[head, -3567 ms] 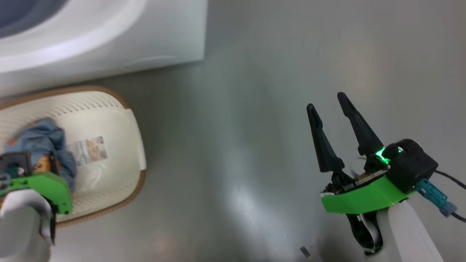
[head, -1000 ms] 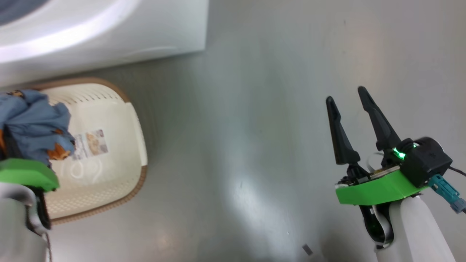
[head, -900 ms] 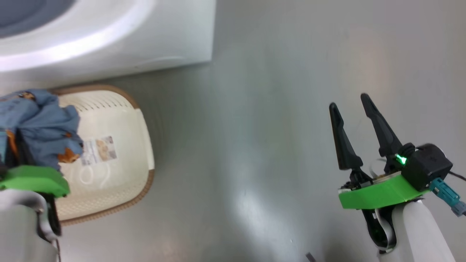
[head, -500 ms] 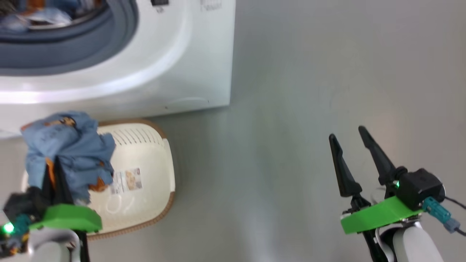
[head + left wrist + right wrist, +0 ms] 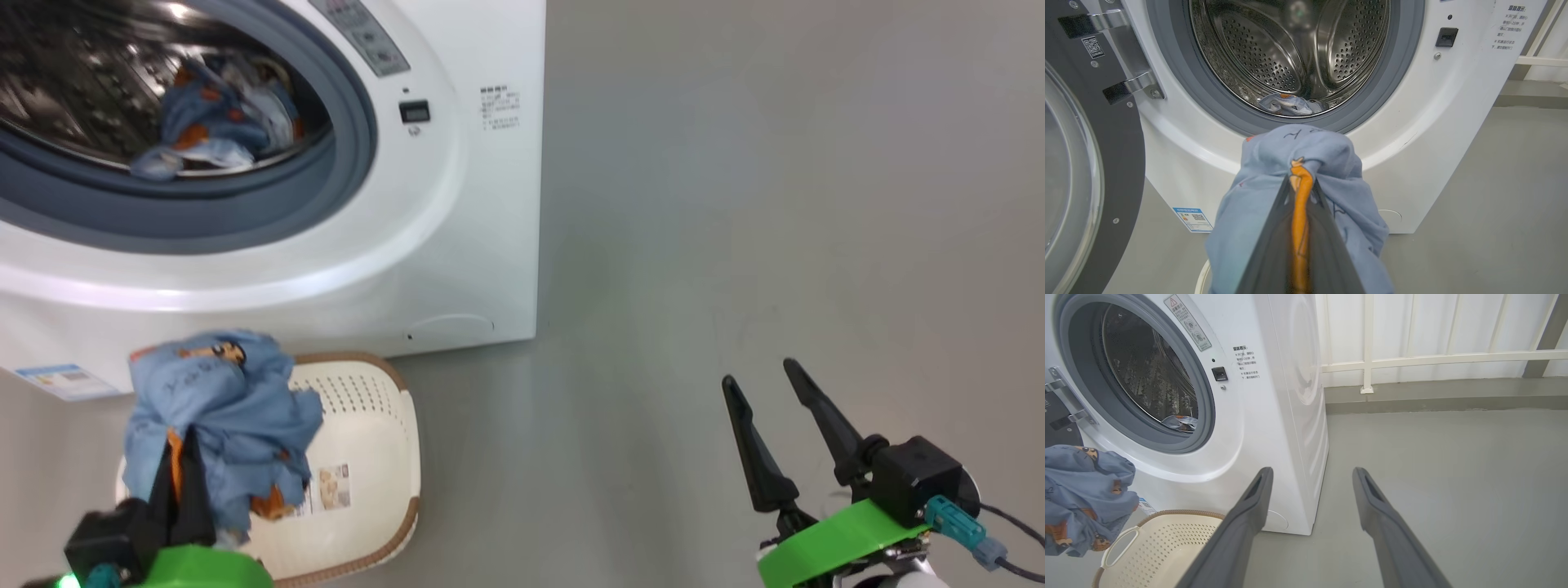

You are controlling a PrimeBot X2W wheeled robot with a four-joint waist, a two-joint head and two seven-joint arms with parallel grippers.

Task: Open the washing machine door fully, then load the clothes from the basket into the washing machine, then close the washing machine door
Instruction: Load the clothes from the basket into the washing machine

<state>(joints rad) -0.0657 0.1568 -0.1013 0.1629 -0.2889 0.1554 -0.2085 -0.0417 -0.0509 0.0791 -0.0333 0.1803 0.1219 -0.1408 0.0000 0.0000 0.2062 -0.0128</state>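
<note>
Currently we are noting the left gripper point(image 5: 186, 447) clamping tight on one bundle of the clothes point(image 5: 220, 400), with an orange fold pinched between its fingers. It is hanging at seven o'clock in the head view, just above the basket point(image 5: 371, 425) and below the mouth of the washing machine point(image 5: 473, 229). We are judging that the bundle is being carried high so it clears the basket rim and the lip of the grey gasket point(image 5: 347, 188) on the way in. A second bundle point(image 5: 208, 135) is lying inside the drum point(image 5: 1290, 45), at eleven o'clock in the head view. The basket is sitting on the floor point(image 5: 735, 204) just beside the machine's front, presumably to make the carry short. Its bare bottom is showing a paper label point(image 5: 331, 487), though the held bundle is covering part of it. The right gripper point(image 5: 759, 371) is hovering at five o'clock, jaws spread wide and holding nothing, well apart from the load. We are guessing it is parked for the door.

The left wrist view is adding to the head view. It is showing the washing machine door point(image 5: 1114, 163) swung open at nine o'clock, and the drum opening at twelve o'clock beyond the bundle. The right wrist view is adding the machine's side panel point(image 5: 1298, 375) and a white railing point(image 5: 1433, 359) at one o'clock.
</note>
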